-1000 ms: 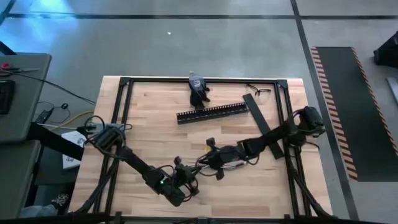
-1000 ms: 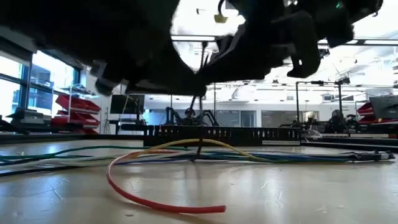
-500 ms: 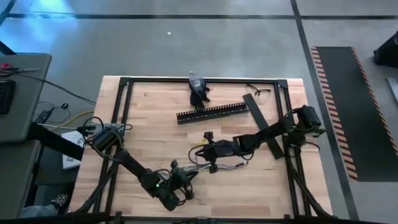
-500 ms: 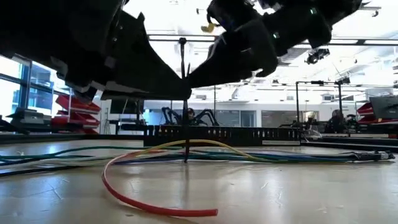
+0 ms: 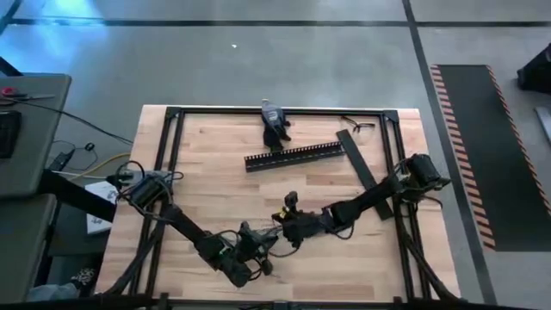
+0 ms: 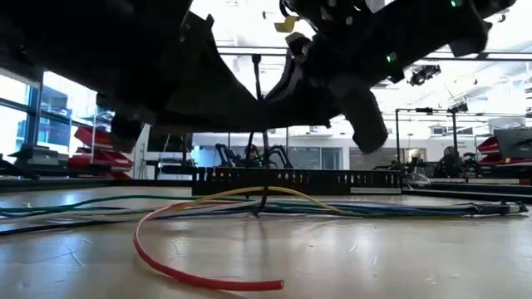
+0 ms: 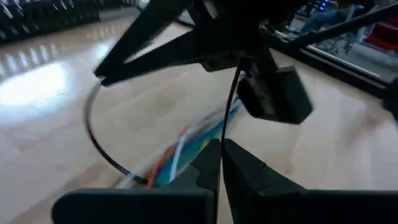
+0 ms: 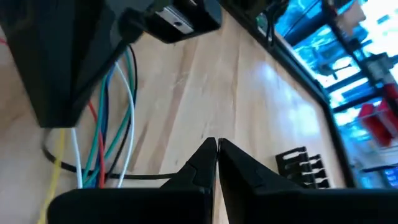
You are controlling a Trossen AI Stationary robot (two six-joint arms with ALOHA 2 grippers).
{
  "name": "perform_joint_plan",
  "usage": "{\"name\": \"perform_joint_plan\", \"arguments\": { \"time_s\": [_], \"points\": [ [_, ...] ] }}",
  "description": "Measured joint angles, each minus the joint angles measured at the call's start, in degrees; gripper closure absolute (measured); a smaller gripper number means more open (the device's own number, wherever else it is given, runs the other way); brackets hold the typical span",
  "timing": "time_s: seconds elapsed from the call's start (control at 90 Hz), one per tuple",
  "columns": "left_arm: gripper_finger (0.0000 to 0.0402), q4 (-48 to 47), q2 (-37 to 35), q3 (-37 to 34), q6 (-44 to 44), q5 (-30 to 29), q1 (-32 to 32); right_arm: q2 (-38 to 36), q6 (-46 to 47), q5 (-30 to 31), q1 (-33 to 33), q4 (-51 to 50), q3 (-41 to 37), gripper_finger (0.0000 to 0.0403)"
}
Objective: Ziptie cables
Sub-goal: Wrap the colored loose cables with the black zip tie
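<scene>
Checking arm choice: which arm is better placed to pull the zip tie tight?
Left, probably: the left gripper is shut on the zip tie just above the cables; its loop is loose.

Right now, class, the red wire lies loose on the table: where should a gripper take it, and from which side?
Probably near its free end, from above. The red wire lies flat on the table in an open curve, so fingers can straddle it crosswise. That end is also clear of the other cables and the upright zip tie.
</scene>
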Motion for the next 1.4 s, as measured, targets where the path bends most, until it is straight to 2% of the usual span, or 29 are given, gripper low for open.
{"name": "perform_joint_plan", "arguments": {
  "time_s": [0.156,0.256,0.8,0.867,1.011,1.4],
  "points": [
    [0.0402,0.0,-0.3,0.0,-7.7,2.9,1.0,0.1,-3.0,2.2,1.0,2.7,0.0,0.0403],
    [0.0402,0.0,-0.9,0.0,-7.8,4.0,1.3,0.2,-4.7,4.6,1.7,4.0,0.0,0.0403],
    [0.0402,-0.5,-2.4,0.0,-6.3,3.7,0.9,0.2,-5.8,5.2,3.2,4.4,0.0,0.0403],
    [0.0402,-0.5,-2.4,0.0,-6.3,3.7,0.9,0.2,-2.0,3.0,3.0,2.5,0.0,0.0403],
    [0.0402,-0.4,-2.4,0.0,-5.3,3.9,0.2,0.2,7.9,-7.9,-0.5,-1.7,0.0,0.0403],
    [0.0402,-0.6,-2.4,0.0,-2.8,5.2,-0.8,-1.5,18.0,-20.3,-6.6,-5.3,0.0,0.0403]
  ]
}}
